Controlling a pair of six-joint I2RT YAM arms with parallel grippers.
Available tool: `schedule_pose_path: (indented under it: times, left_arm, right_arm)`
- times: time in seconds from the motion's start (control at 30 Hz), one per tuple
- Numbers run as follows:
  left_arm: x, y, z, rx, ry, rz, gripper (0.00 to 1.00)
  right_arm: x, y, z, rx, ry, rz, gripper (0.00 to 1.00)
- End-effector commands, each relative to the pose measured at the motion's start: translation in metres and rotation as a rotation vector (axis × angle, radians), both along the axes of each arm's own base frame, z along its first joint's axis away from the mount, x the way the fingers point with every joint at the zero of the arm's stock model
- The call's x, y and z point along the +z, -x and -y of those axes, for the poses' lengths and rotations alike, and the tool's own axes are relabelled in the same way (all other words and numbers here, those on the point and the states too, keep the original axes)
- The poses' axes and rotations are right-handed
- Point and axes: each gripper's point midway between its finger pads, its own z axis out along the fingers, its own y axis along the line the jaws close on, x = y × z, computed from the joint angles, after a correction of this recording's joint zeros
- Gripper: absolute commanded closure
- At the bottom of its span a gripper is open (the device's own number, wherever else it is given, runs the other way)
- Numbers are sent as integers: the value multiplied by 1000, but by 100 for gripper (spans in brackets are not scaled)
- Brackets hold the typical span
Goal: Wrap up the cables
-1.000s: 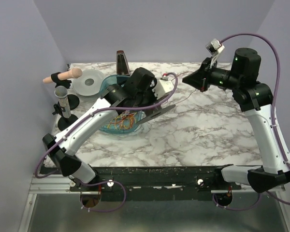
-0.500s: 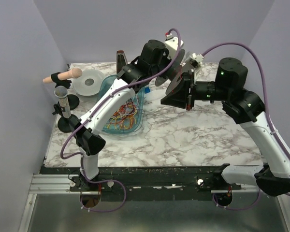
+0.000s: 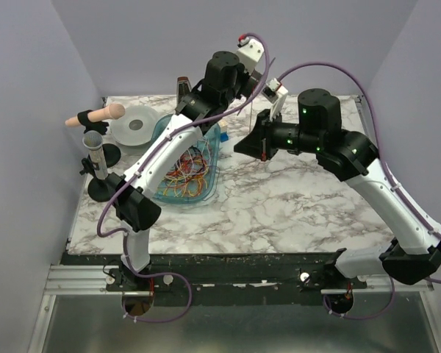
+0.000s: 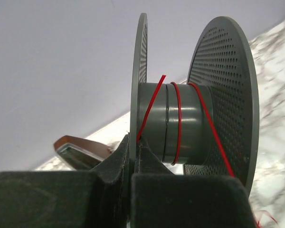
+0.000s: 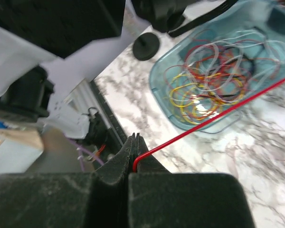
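Remote view of a two-arm rig over a marble-patterned table (image 3: 294,198).

The left arm reaches up and toward the back of the table. In its wrist camera I see the left gripper (image 4: 134,147) clenched on the thin edge of one flange of a grey spool (image 4: 187,128), with its two dark fingers pressed against either face of that perforated disc. The spool is seen side on, both flanges standing upright. A red cable (image 4: 176,121) loops around the hub a few times, and one strand slants down across the hub toward the lower right.

The right arm bends in from the right, and its gripper sits just right of a teal see-through bin (image 3: 180,202). In the right wrist camera I see the right gripper (image 5: 133,142) pinched tight on the red cable, which leaves the fingertips and runs in a straight, taut line up to the right edge of the view, crossing the near corner of the bin.

Inside the bin lies a tangle of loose cables (image 5: 213,61) in coils of red, yellow, orange and white.
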Motion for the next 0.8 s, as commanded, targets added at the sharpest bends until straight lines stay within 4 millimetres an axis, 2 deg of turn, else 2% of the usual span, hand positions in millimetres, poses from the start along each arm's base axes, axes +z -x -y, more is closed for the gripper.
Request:
schedule_pose_path:
  times: [0.0,0.1,0.2,0.23,0.27,0.37,0.5,0.6,0.67,0.77]
  left_arm:
    - [57,-34,-64,266,-122,306,100]
    - [70,-38,-77,284,-83,313,100]
    - [75,-28,-65,192,-1,256,100]
    - [75,-24,-60,162,40,226,100]
    - [75,-20,-55,139,72,195,100]
    - [83,-3,-39,60,216,108,100]
    - [77,20,-13,-15,345,-11,100]
    - [83,27,-10,-28,416,-51,100]
    - [97,36,-10,-58,464,-52,100]
    - [125,52,-16,-104,526,-31,100]
  right_arm:
    - [2,24,23,-25,85,-49,99]
    - [-5,43,16,93,69,-83,99]
    - [1,50,4,163,-52,-21,99]
    - [-2,51,1,176,-86,-9,99]
    - [5,50,-3,189,-140,27,99]
    - [14,38,-17,175,-242,80,99]
    - [15,12,-41,106,-235,141,99]
    - [18,4,-57,94,-208,216,99]
    - [7,-5,-60,62,-191,242,99]
    - [-20,-12,-52,5,-178,275,99]
